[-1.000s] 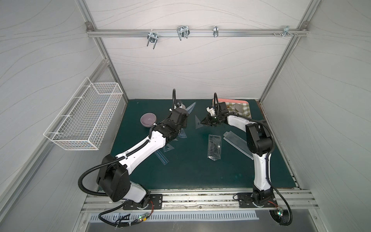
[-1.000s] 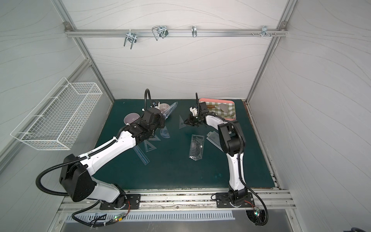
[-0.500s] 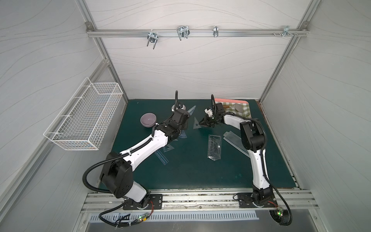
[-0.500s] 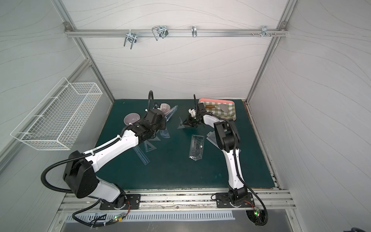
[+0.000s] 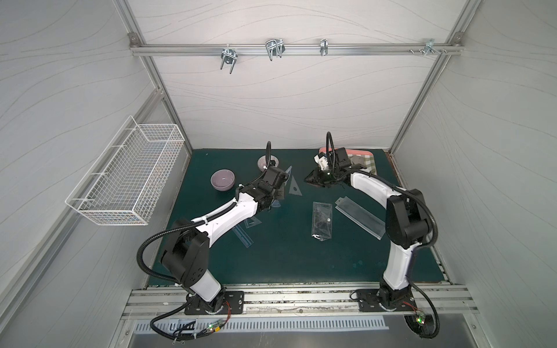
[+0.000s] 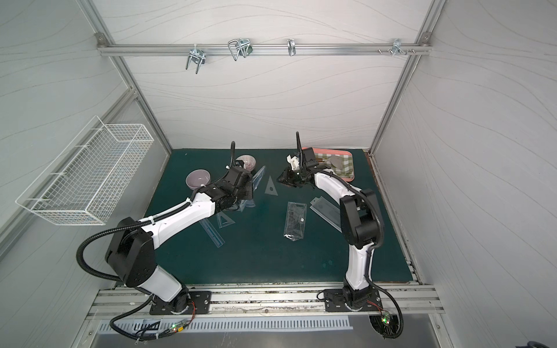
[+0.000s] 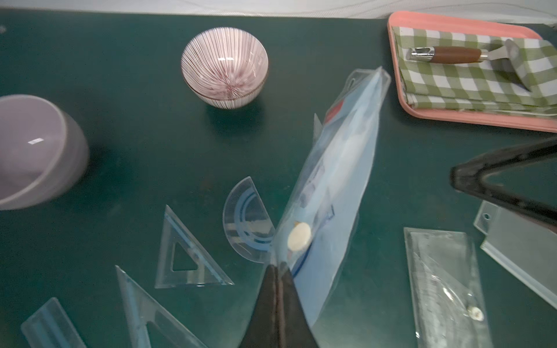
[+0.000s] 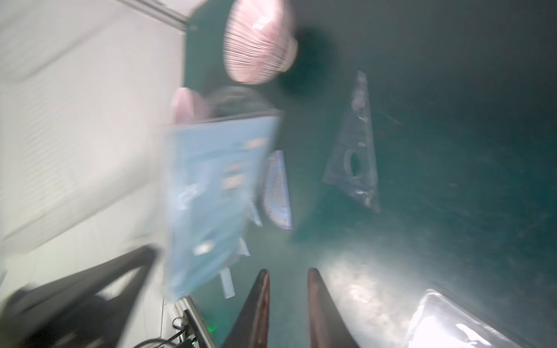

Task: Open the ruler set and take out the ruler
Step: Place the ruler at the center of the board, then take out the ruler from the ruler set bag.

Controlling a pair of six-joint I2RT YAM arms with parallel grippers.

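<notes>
Now the left claw [image 7: 276, 269] is pinched tight on a corner of the blue ruler bag [image 7: 340, 180], holding it up over the worktop [image 5: 286, 265] near the far edge. The right claw [image 8: 287, 272] has its two sides a little apart and holds nothing. A long ruler [image 5: 242, 238], a half-round ruler [image 7: 247, 223] and a triangle [image 7: 187, 256] lie loose toward the left edge, so the job looks almost done. I cannot tell if anything is left inside the bag.
</notes>
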